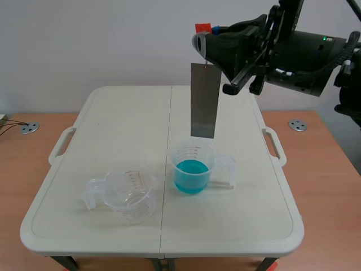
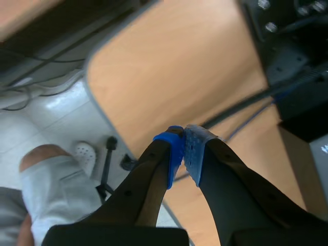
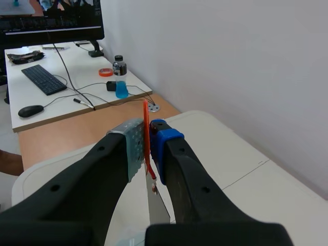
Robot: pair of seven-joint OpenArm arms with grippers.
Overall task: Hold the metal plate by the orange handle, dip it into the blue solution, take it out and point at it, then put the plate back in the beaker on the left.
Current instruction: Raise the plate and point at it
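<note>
Metal plate (image 1: pixel 204 101) hangs straight below the right gripper (image 3: pixel 146 148), whose fingers clamp its orange handle (image 3: pixel 145 120); its lower edge seems just above the beaker of blue solution (image 1: pixel 192 167). Left gripper (image 2: pixel 183 147) is closed on nothing.

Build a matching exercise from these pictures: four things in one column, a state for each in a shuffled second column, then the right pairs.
Column one:
1. metal plate
2. right beaker
3. left beaker
4. left end effector

Column two:
A. shut on nothing
B. holds blue solution
C. hangs upright by its orange handle from the right end effector
D. clear and empty

Pairs: 1-C, 2-B, 3-D, 4-A
</note>
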